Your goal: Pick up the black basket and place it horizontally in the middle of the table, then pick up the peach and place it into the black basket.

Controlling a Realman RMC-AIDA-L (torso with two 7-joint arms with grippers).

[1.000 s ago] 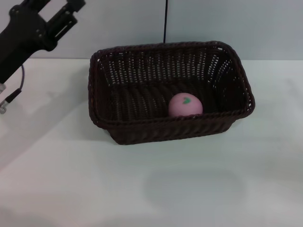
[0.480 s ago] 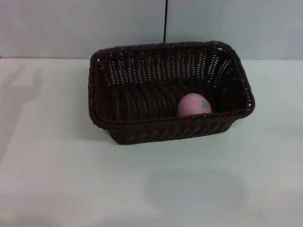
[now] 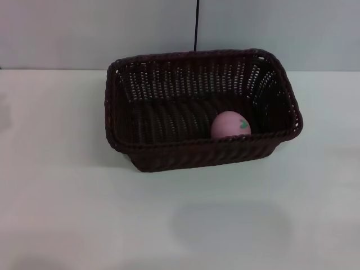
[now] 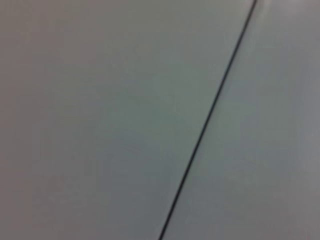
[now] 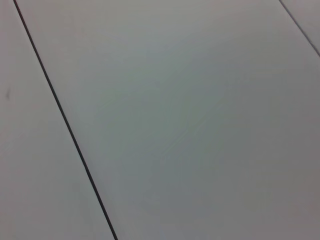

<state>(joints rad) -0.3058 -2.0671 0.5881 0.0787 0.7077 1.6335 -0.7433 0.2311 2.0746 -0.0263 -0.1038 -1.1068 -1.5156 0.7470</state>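
Note:
The black basket (image 3: 169,107) stands upright on the white table (image 3: 180,225), its long side across the head view, a little behind the middle. The pale pink peach (image 3: 230,125) lies inside the basket, at its front right, against the near wall, with its green leaf mark facing right. Neither gripper shows in the head view. The left wrist view and the right wrist view show only a plain grey surface with a thin dark line; no fingers, basket or peach show there.
A grey wall (image 3: 84,34) rises behind the table, with a thin dark vertical line (image 3: 197,25) above the basket. Bare white tabletop lies in front of and on both sides of the basket.
The left arm, at the upper left one second ago, has left the head view. The peach rolled a little to the right inside the basket and now lies still.

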